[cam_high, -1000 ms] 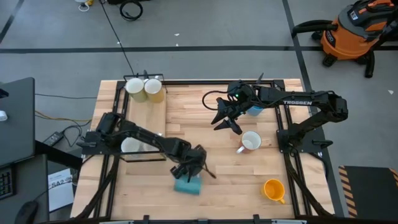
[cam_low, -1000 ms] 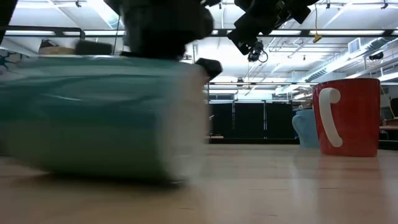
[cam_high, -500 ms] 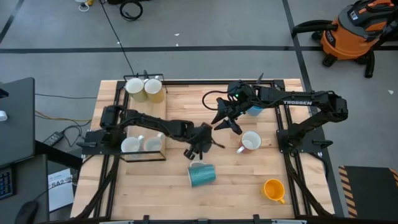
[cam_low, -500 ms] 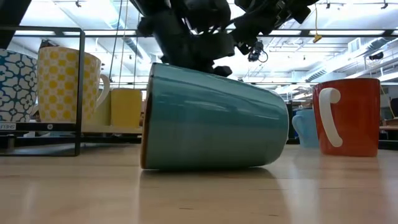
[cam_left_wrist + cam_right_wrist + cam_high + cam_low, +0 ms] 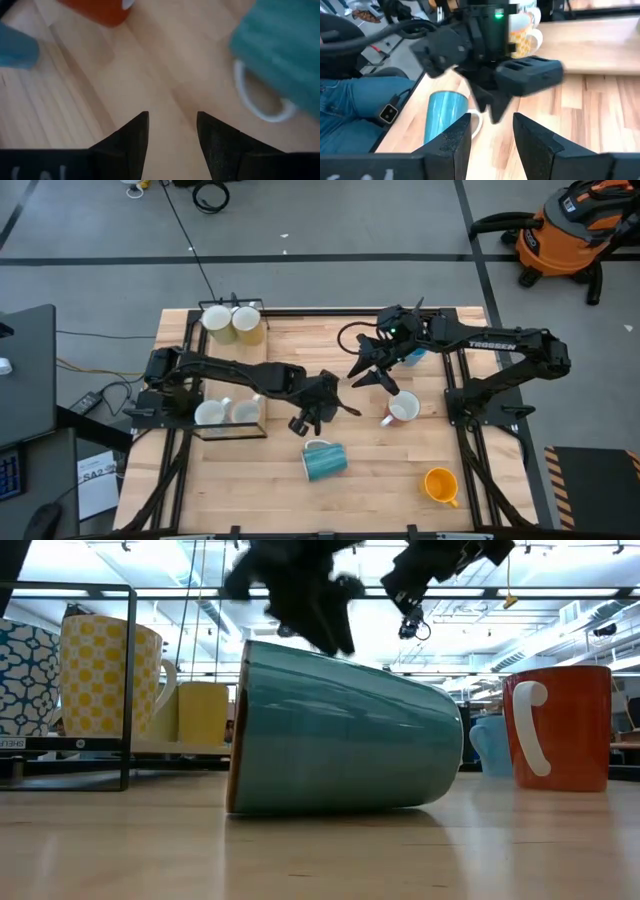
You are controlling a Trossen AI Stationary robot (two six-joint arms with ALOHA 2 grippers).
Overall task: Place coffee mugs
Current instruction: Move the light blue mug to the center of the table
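I have the teal mug (image 5: pixel 324 460) lying on its side on the table (image 5: pixel 400 490), near the front and about midway across, its mouth turned toward the rack side and its handle showing as a white loop in the left wrist view. My left claw (image 5: pixel 318 412) hangs just above and behind it with its fingers spread and nothing between them. The right claw (image 5: pixel 372 372) hovers behind and to the left of the red mug, also empty, its fingers parted. The orange mug (image 5: pixel 440 484) stands near the front right corner, the light blue mug (image 5: pixel 412 356) sits behind the right arm, and the rest are over at the black rack (image 5: pixel 228 385) on the left: two at its far end, two at its near end. As I judge it, the step in hand is to pick up the tipped teal mug. To do that well I would come down squarely over the rim at its open end, one finger inside and one outside the wall, so the round body cannot roll away. I would close gently, then lift and turn it upright before carrying it to the rack.
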